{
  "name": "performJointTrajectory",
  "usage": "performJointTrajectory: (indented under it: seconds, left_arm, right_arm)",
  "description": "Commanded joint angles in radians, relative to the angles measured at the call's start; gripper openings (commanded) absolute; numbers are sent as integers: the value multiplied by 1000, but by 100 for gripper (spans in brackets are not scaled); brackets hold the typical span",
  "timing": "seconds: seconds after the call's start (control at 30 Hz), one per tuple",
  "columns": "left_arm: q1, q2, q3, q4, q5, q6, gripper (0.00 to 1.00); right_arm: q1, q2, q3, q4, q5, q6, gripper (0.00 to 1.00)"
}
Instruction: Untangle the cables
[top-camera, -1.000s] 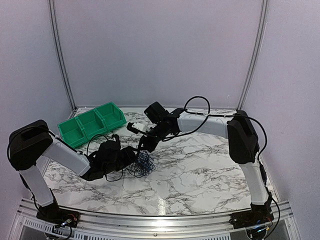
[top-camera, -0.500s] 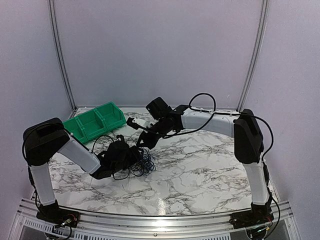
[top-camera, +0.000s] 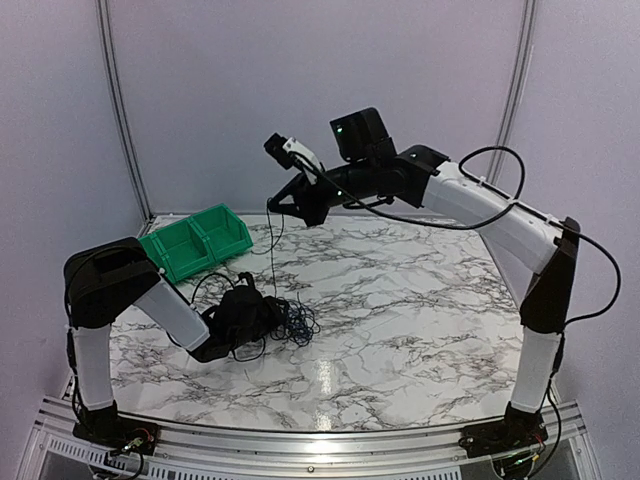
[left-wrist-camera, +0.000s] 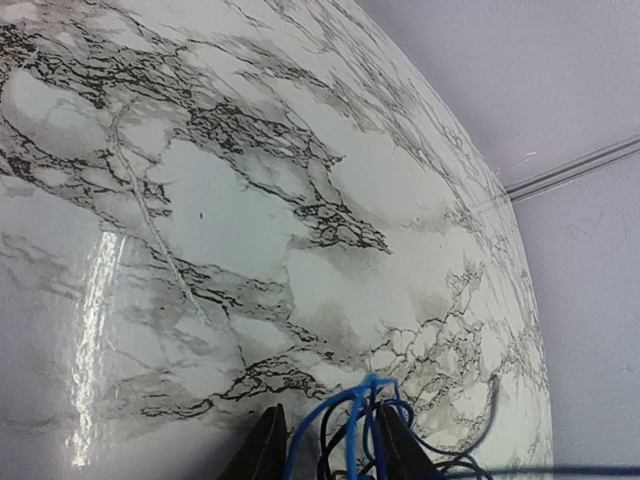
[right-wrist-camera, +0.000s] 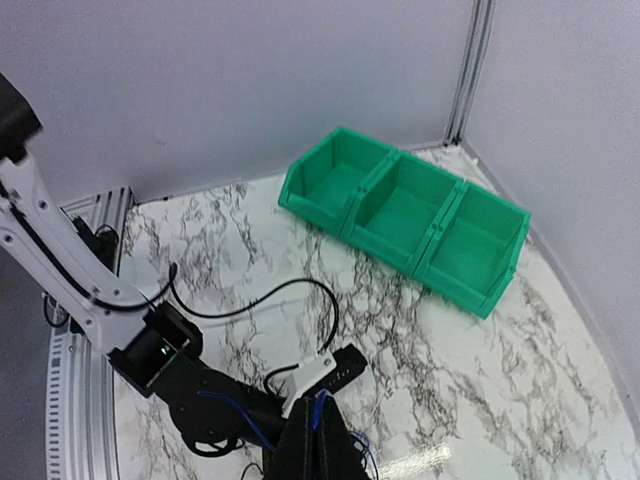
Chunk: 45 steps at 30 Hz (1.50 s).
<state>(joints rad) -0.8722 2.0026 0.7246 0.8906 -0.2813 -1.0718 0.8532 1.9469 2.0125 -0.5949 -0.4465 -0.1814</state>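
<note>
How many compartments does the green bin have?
3, in one row in the green bin, as the right wrist view shows them: the left compartment, the middle compartment, the right compartment. None appears hidden there.

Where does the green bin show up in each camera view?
Top external: green bin in the left half, mid-height.
Left wrist: not in view.
Right wrist: green bin at upper right.
Shared landmark: blue cables, low in both wrist views, just left of centre from above.
</note>
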Motion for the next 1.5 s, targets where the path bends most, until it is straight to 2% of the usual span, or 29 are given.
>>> performJointTrajectory:
  seconds: [0.0,0.37,0.8,1.2,1.33,1.47]
  left_arm:
    - [-5,74,-10,-75,42,-15,31]
    - [-7,106,-16,-65,58,-22,31]
    - [-10,117,-51,-61,62,8,31]
    - [-10,111,-45,-58,87,44,32]
    - [-12,62,-43,-37,122,126,36]
    - [-13,-78,-52,-39,160,239,41]
  right_arm:
    - [-4,-76,95,6,-37,7,0]
    - [-28,-238,125,-22,72,-79,0]
    - [-308,-494,57,-17,46,-60,0]
    - [-489,-656,-127,33,46,-64,0]
    - [-496,-694,-298,78,59,-94,0]
    - [-500,-735,-511,154,71,-135,0]
